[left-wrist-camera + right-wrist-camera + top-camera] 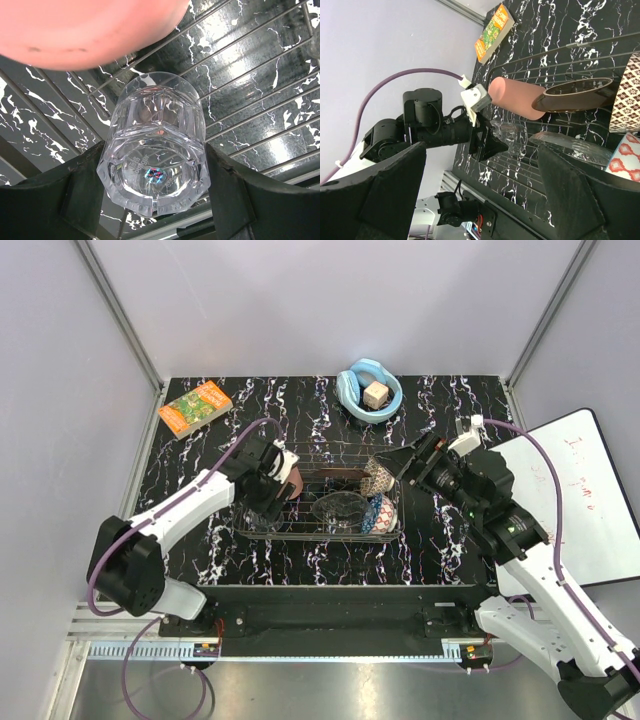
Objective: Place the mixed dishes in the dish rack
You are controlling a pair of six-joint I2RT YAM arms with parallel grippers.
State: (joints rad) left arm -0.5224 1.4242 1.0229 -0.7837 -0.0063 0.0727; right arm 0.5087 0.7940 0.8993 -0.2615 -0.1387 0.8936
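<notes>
We find the left gripper clamped on the clear glass cup, one finger against each side, over the wires at the left end of the dish rack, just beside the pink cup. The right gripper stands wide open and empty, near the rack's right end.

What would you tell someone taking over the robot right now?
Left gripper: shut on the clear glass cup, at the left end of the dish rack.
Right gripper: open and empty, to the right of the rack.
In the rack: pink plastic cup, plate, clear glass bowl, small blue patterned bowl.
Left to do: probably just release the glass cup in the rack and pull back.
</notes>
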